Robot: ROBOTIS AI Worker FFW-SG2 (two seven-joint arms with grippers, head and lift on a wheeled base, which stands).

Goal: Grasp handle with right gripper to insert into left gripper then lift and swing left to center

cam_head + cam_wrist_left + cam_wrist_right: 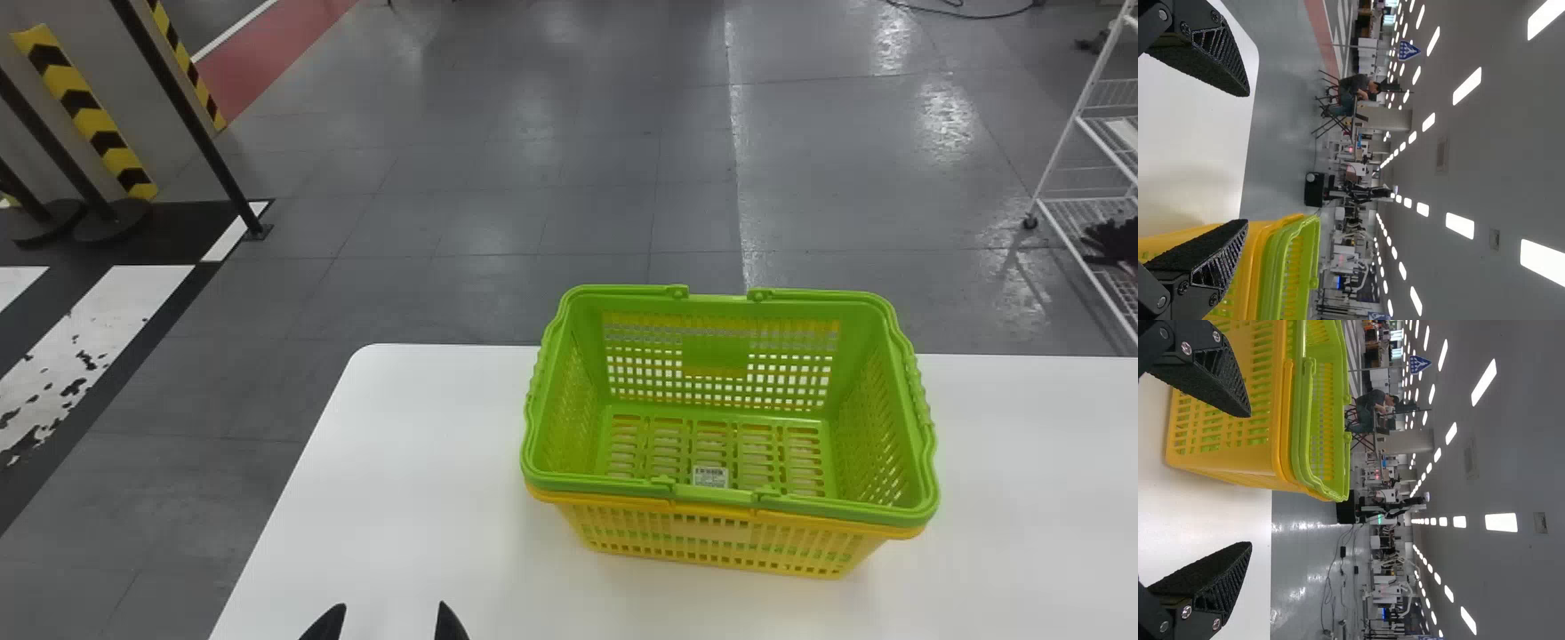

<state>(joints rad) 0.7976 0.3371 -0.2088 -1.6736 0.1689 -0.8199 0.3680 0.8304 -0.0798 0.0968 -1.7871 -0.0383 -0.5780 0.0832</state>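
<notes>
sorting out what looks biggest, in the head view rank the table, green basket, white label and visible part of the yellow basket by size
1. table
2. green basket
3. yellow basket, visible part
4. white label

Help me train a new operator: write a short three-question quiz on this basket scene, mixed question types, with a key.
1. Multiple choice: how does the green basket sit relative to the yellow basket?
A) Beside it
B) Nested inside it
C) Underneath it

2. True or false: the left hand and the right hand are both open.

3. Fill in the colour: the baskets stand on a ____ table.

Key: 1. B; 2. True; 3. white
</notes>
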